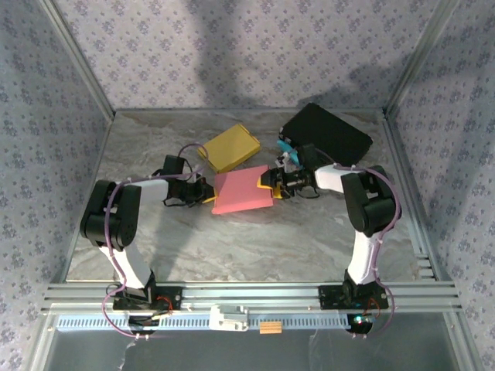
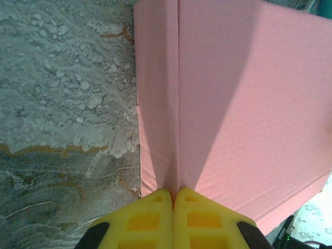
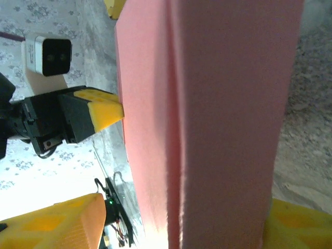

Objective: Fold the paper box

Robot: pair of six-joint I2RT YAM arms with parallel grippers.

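Counts: 3 boxes (1 pink, 1 yellow, 1 black), 2 arms, 2 grippers, 1 small teal item.
Pink box [image 1: 241, 192]: sits directly between the two grippers, each of which is at one end of it.
Axis: long side runs gripper to gripper, slightly skewed across the table [image 1: 271, 247]. The broad face points up in the top view.
Crease: in the left wrist view a fold line on the pink box [image 2: 249, 104] runs straight away from the fingertips.
Left gripper [image 1: 207, 193]: pressed together, pinching the near edge of the pink box at the crease. The yellow pads [image 2: 155, 218] meet with no gap.
Right gripper [image 1: 267, 179]: spread wide, straddling the opposite end. In its wrist view the pink box [image 3: 207, 104] stands between the fingers, with a gap at the one nearer the left gripper [image 3: 110, 111].
Lifted or resting: cannot tell.
Yellow box [image 1: 229, 147]: just beyond the pink one, on the far side of both grippers.
Black box [image 1: 326, 133]: beyond the right gripper, well away from the left one.
Teal item [image 1: 286, 147]: just beside the right gripper, far side; can't identify it.
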